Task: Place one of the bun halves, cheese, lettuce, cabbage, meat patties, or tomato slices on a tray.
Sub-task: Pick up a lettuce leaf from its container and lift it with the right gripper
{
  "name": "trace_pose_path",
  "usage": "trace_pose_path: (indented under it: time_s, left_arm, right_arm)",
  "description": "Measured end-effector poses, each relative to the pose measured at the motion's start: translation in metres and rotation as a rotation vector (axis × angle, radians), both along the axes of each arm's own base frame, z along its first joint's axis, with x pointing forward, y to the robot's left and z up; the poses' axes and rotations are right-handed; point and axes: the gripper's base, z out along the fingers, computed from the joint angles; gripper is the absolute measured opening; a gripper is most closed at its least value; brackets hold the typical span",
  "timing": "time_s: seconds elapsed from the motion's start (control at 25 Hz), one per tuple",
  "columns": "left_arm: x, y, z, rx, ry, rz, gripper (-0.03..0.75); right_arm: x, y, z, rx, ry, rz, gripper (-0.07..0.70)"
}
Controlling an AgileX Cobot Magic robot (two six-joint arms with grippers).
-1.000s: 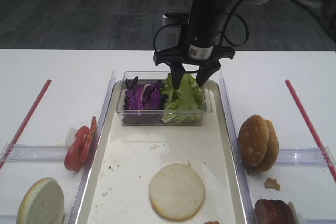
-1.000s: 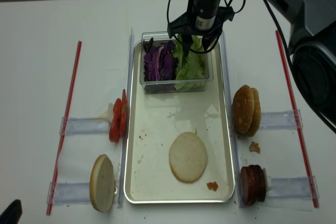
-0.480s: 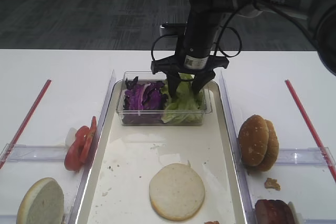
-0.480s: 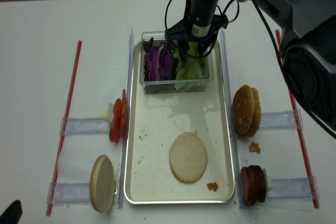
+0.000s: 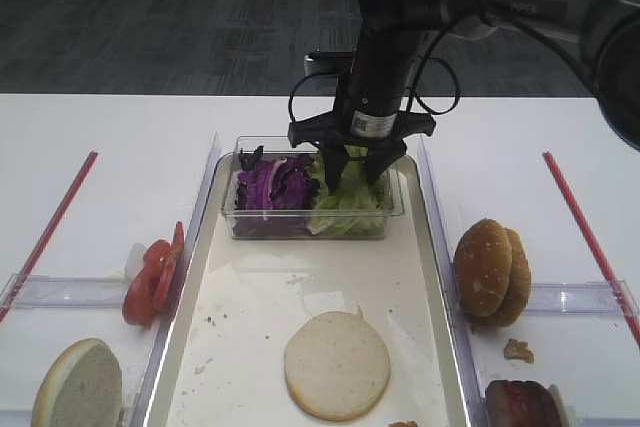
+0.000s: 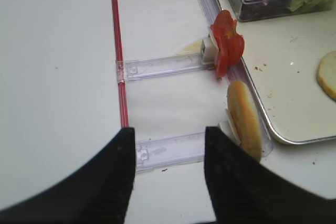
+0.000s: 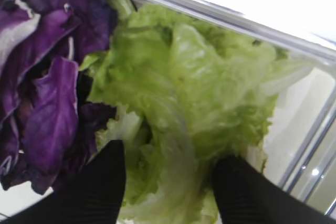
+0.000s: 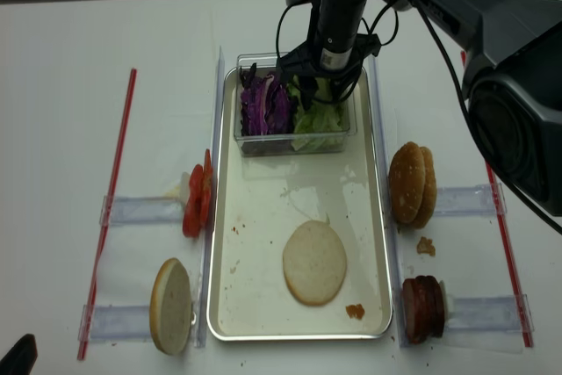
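Exterior high: pincer (image 5: pixel 351 173) label (unreadable) above lettuce (image 5: pixel 345 197)

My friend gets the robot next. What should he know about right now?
Right gripper: open, fingers pushed into the lettuce in the tub, not closed on it yet.
Left gripper: open, empty, over the table at its near left corner.
Tray: one flat bun half on it, tub at its far end.
Left to do: grip a leaf, lift it, lay it on the tray.
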Motion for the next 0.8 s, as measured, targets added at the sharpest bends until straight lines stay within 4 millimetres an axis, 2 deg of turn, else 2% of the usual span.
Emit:
trace_pose_path:
  time_s: [0.48, 0.68, 0.8]
  left_arm:
    - [0.0000, 0.0000, 0.0000, 0.000, 0.000, 0.000, 0.296]
    - [0.0000, 0.0000, 0.0000, 0.000, 0.000, 0.000, 0.295]
    - [0.0000, 0.0000, 0.0000, 0.000, 0.000, 0.000, 0.296]
  right_arm:
    - [-0.0024, -0.0009, -0.0003, -0.011, 0.026, 0.006, 0.208]
    - [-0.0037, -0.0014, -0.0005, -0.016, 0.040, 0.007, 0.087]
    - [-0.0038, -0.0014, -0.0005, -0.017, 0.041, 0.007, 0.064]
